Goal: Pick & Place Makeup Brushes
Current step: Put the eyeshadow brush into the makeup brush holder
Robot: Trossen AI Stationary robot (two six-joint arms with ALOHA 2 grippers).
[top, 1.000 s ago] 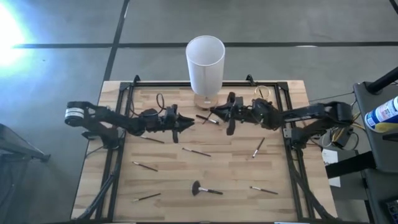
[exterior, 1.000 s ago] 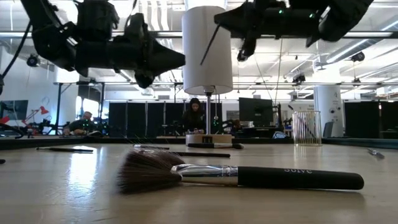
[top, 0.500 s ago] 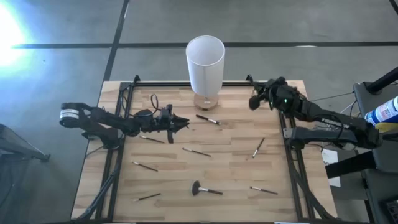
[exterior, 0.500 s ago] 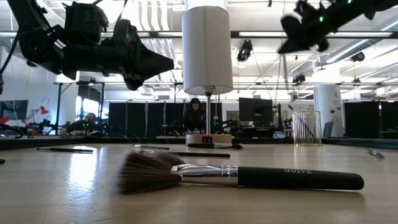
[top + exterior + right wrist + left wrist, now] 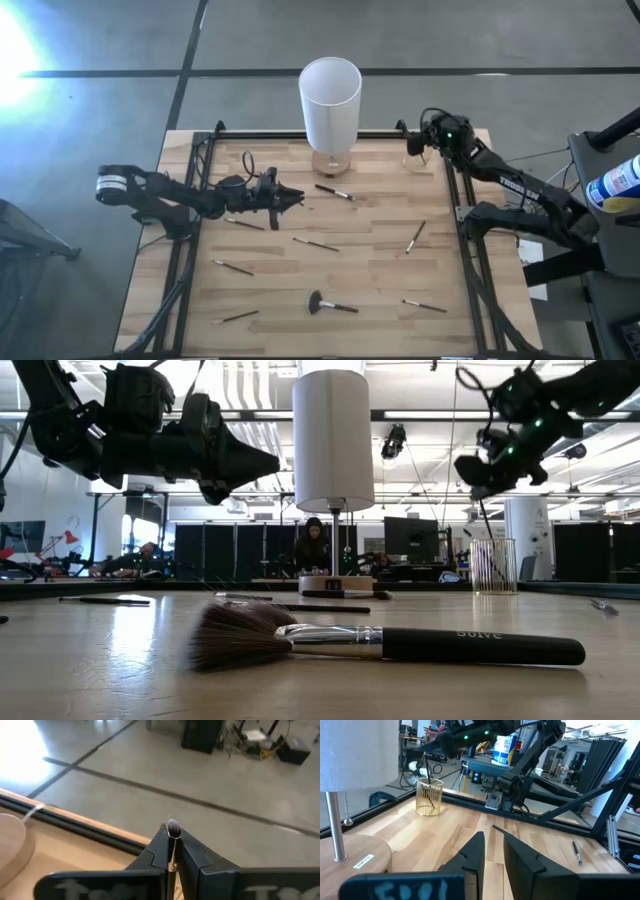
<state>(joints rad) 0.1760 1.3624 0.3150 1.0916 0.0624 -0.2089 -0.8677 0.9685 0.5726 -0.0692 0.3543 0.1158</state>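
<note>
Several makeup brushes lie flat on the wooden table (image 5: 380,280), among them a fluffy-headed one (image 5: 330,304) (image 5: 380,644) near the front and thin ones (image 5: 334,192) (image 5: 315,243) (image 5: 415,237). My right gripper (image 5: 413,152) (image 5: 472,468) is at the far right corner, shut on a thin brush (image 5: 171,827) above a gold wire cup (image 5: 421,158) (image 5: 429,796). My left gripper (image 5: 297,199) (image 5: 492,851) hovers level at mid-left, narrowly open, with nothing between its fingers. My right gripper pinches the thin brush between its two fingers close under the bristle tip (image 5: 172,834), which sticks up past the fingertips. The fingers slant down toward the left and lie across the brush. The handle (image 5: 486,520) hangs below, clear of the table, down to the cup's mouth.
A tall white lamp shade (image 5: 330,95) on a thin post with a round wooden base (image 5: 332,160) stands at the far middle. A black frame (image 5: 190,200) runs along the table's sides. People and desks show in the room beyond.
My right gripper has swung from the table's middle beside the lamp base to the far right corner and turned about, carrying the thin brush with it to above the gold cup.
</note>
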